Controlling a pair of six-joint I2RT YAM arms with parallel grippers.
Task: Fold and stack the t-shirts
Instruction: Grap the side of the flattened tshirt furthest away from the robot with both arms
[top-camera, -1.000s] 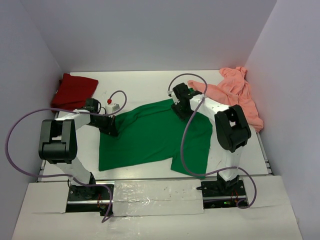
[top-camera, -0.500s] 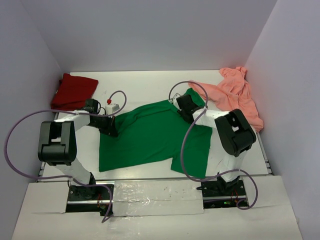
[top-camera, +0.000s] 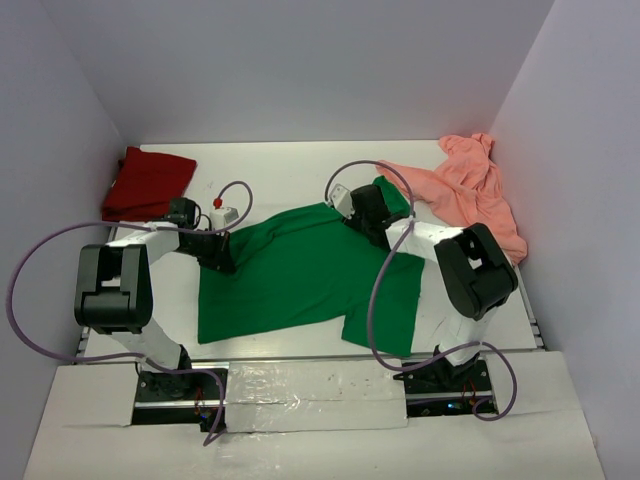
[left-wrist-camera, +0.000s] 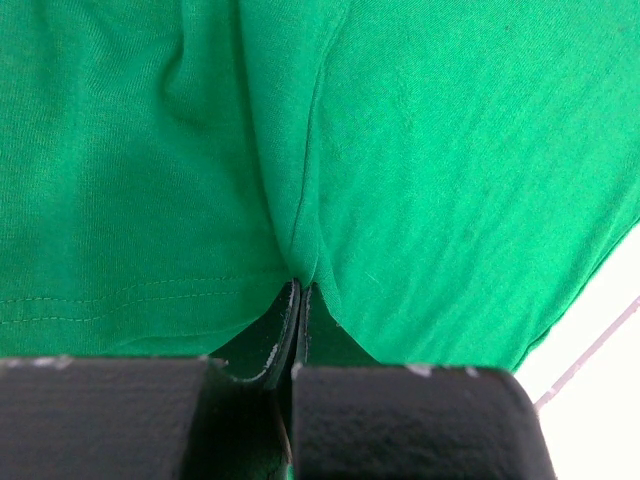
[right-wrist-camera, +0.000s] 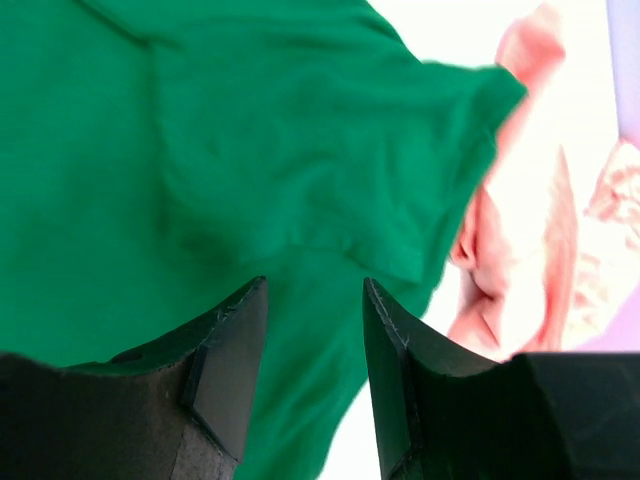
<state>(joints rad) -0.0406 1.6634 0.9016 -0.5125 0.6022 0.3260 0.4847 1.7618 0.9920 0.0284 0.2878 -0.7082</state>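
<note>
The bright green t-shirt (top-camera: 300, 270) lies spread in the middle of the table. My left gripper (top-camera: 222, 254) is shut on its left edge; in the left wrist view the closed fingertips (left-wrist-camera: 298, 292) pinch a fold of green cloth (left-wrist-camera: 400, 150). My right gripper (top-camera: 357, 212) hangs open over the shirt's far right sleeve; in the right wrist view (right-wrist-camera: 315, 290) the jaws stand apart above green cloth (right-wrist-camera: 200, 150) and hold nothing. The dark red t-shirt (top-camera: 147, 183) lies at the far left. The salmon-pink t-shirt (top-camera: 465, 185) lies crumpled at the far right and shows in the right wrist view (right-wrist-camera: 520, 250).
White walls enclose the table on three sides. A small white object with a red top (top-camera: 222, 211) sits by the left arm. Purple cables (top-camera: 40, 270) loop from both arms. The arm bases stand on a rail (top-camera: 310, 385) at the near edge.
My right gripper has let go of the green shirt's far right part and opened, shifting slightly left; the sleeve now lies out toward the pink shirt. The left gripper has stayed put.
</note>
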